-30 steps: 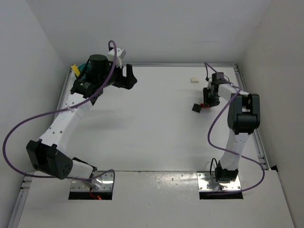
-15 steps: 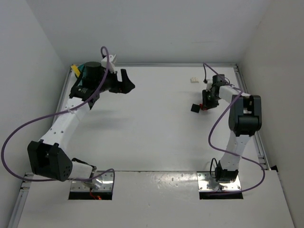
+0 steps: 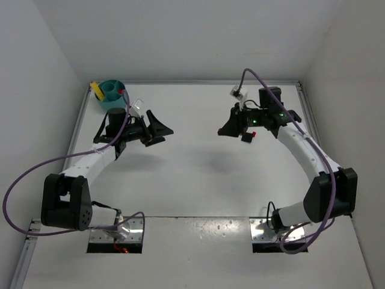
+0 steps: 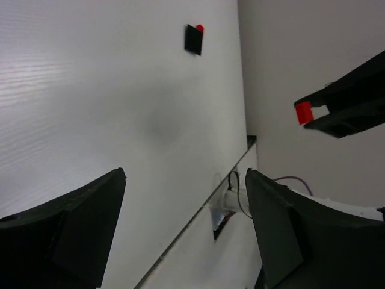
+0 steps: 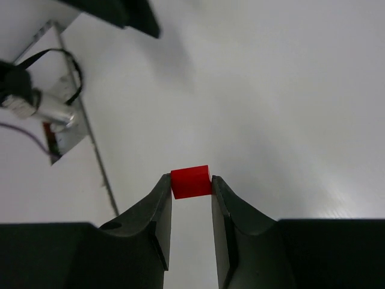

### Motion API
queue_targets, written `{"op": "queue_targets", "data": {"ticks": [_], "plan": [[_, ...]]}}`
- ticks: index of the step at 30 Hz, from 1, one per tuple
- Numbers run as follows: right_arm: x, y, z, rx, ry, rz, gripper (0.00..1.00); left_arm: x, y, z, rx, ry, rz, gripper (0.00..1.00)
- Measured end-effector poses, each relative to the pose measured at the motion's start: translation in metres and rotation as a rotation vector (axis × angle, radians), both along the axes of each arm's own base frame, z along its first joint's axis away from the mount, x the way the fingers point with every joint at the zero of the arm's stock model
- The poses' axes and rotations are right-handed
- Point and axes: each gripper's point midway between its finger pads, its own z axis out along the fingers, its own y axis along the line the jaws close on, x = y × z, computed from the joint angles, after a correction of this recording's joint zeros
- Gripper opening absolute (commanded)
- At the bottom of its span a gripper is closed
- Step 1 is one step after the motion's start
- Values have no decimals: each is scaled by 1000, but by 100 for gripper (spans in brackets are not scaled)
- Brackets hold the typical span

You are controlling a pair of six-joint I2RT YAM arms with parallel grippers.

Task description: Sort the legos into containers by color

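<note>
My right gripper (image 5: pixel 190 185) is shut on a small red lego (image 5: pixel 190 181) and holds it in the air above the table's middle (image 3: pixel 222 130). That red lego also shows in the left wrist view (image 4: pixel 304 112). My left gripper (image 3: pixel 163 133) is open and empty, facing the right gripper (image 4: pixel 183 226). A black lego (image 3: pixel 245 138) with another red lego (image 3: pixel 255 133) beside it lies on the table under the right arm; both show in the left wrist view (image 4: pixel 193 39). The teal bowl (image 3: pixel 108 95) stands at the back left corner, with a yellow lego (image 3: pixel 95 89) and a red piece (image 3: pixel 121 91) at its rim.
The table's raised rails run along the left edge (image 3: pixel 77 129) and the right edge (image 3: pixel 313 129). Purple cables (image 3: pixel 252 75) loop from both arms, one above the right wrist. The arm bases (image 3: pixel 114 232) stand at the near edge.
My left arm has swung from over the bowl toward the table's middle, uncovering the bowl. My right arm has risen from beside the black lego and moved left with the red lego.
</note>
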Motion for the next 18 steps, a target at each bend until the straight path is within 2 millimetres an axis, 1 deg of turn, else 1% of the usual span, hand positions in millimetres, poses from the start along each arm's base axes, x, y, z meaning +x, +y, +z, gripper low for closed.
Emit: {"op": "queue_targets", "data": {"ticks": [2,3,6,7,8,9,10,13,18], "plan": [[-19,24,9,30,-16,101,4,-2,-8,9,-37,-7,-19,83],[-26,33,9,32,-18,140,4,-4,-13,12,-52,-7,-33,80],[-47,56,0,6,-12,240,4,-12,-33,18,-83,9,-99,75],[-53,62,-3,-4,-11,267,4,-14,-41,20,-91,17,-123,72],[-59,68,-6,-15,-10,294,4,-17,-49,21,-99,27,-151,70],[-63,73,-9,-29,-17,312,4,-18,-52,22,-101,29,-161,70],[-67,78,-12,-47,-26,329,4,-21,-59,23,-105,33,-187,69],[-72,89,-15,-85,-65,361,4,-27,-71,21,-112,49,-226,67],[-64,98,-17,-153,-137,362,4,-40,-86,14,-115,84,-283,65]]}}
